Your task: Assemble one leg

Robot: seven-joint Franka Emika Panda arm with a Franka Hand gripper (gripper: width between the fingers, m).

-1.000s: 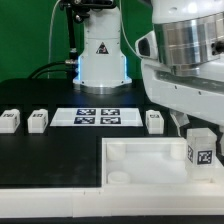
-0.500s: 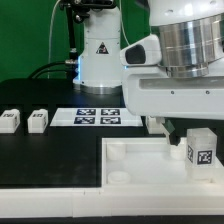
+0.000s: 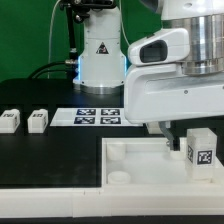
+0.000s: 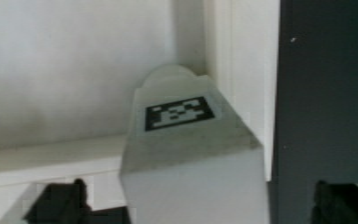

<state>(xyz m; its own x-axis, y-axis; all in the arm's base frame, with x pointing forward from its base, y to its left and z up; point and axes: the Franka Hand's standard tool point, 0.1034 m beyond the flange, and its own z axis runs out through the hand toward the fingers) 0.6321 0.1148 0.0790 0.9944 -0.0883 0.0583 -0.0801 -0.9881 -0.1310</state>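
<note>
Leg (image 3: 203, 150) stands upright inside the tray (image 3: 130, 156), at the corner on the exterior view's right, tag facing the camera; the wrist view shows it (image 4: 190, 150) from above, tight against the tray's rim. Over the last second the hand has turned on the spot, now hiding a block that earlier lay beside the marker board (image 3: 98, 116). That suggests it is lining up over the leg. The fingers (image 4: 190, 205) straddle it, spread wide, gripping nothing. Two more blocks (image 3: 24, 121) lie on the desk (image 3: 50, 155), well away from the leg.
</note>
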